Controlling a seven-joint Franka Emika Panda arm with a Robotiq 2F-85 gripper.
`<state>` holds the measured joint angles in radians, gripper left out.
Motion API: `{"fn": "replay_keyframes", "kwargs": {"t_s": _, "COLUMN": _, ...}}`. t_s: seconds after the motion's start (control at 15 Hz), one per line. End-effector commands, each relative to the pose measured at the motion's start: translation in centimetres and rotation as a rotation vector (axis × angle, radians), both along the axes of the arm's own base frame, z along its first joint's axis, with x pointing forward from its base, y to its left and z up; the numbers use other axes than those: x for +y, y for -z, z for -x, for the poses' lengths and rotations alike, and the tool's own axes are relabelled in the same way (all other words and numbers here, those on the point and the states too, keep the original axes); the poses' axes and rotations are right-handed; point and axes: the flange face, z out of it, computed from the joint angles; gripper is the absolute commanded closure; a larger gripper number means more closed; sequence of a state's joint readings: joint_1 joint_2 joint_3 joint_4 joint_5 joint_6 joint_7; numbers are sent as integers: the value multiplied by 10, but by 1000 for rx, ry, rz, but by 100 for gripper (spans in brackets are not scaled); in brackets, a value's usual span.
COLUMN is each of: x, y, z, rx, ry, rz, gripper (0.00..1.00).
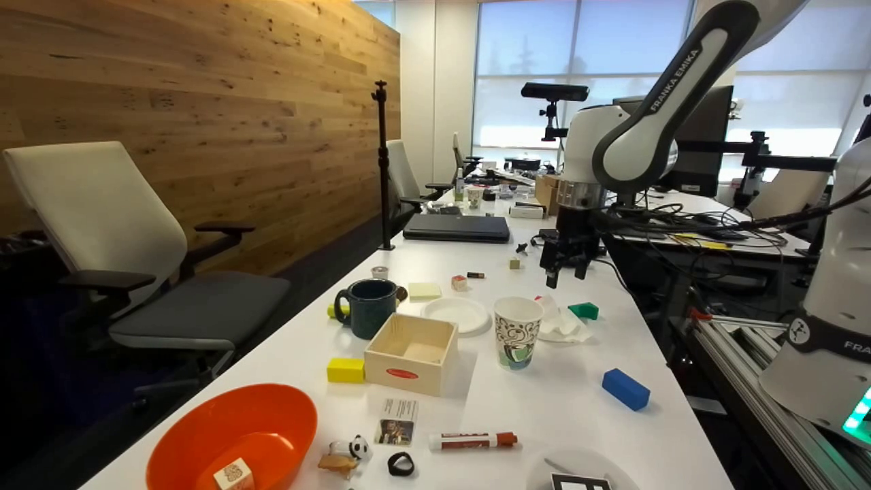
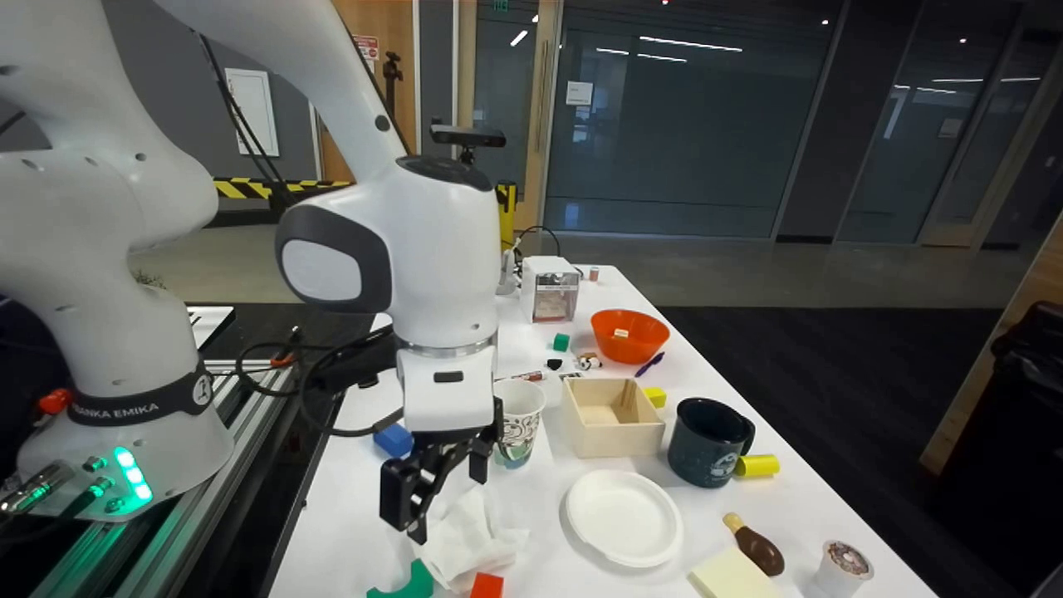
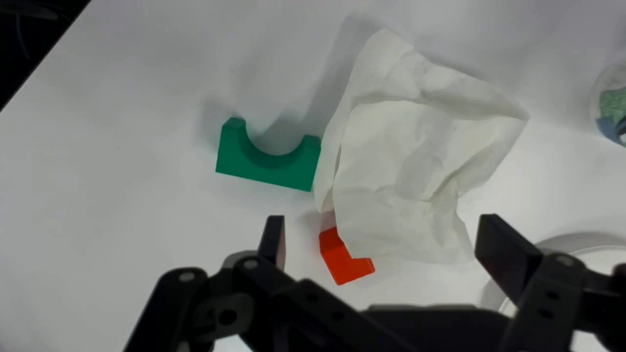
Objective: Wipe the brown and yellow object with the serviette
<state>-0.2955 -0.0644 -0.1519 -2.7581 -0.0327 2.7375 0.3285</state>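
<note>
Gripper (image 3: 384, 245) is nearest to wrist cam, its fingers (image 3: 503, 256) spread wide. Serviette (image 3: 401, 181) lies on table (image 3: 122, 220), approx. 1 o'clock from it; in an exterior view, brown & yellow object (image 2: 758, 548) is at serviette's 3 o'clock, w/ plate (image 2: 623, 517) btw. them.

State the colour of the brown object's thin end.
The thin end is yellow, clearest in an exterior view.

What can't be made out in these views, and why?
Wrist view: part of the red block, hidden by the serviette.
Wrist view: much of the white plate, behind the tool and past the right edge.
In an exterior view: most of the brown and yellow object, behind the mug.
In an exterior view: the card, its print too small to read.
</note>
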Motion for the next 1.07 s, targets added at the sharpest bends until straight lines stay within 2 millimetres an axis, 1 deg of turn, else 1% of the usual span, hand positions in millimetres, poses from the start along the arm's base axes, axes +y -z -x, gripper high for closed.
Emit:
{"fn": "replay_keyframes", "kwargs": {"t_s": 0.0, "x": 0, "y": 1, "z": 0, "rx": 4, "ry": 0, "rz": -1, "gripper": 0}}
{"fn": "replay_keyframes", "kwargs": {"t_s": 0.27, "x": 1, "y": 0, "z": -1, "rx": 2, "ry": -2, "rz": -1, "gripper": 0}}
{"fn": "replay_keyframes", "kwargs": {"t_s": 0.4, "x": 8, "y": 9, "z": -6, "rx": -21, "ry": -4, "rz": -4, "gripper": 0}}
{"fn": "replay_keyframes", "kwargs": {"t_s": 0.67, "x": 21, "y": 30, "z": -11, "rx": -17, "ry": -27, "rz": 9, "gripper": 0}}
{"fn": "replay_keyframes", "kwargs": {"t_s": 1.0, "x": 23, "y": 59, "z": -16, "rx": 7, "ry": -32, "rz": 12, "gripper": 0}}
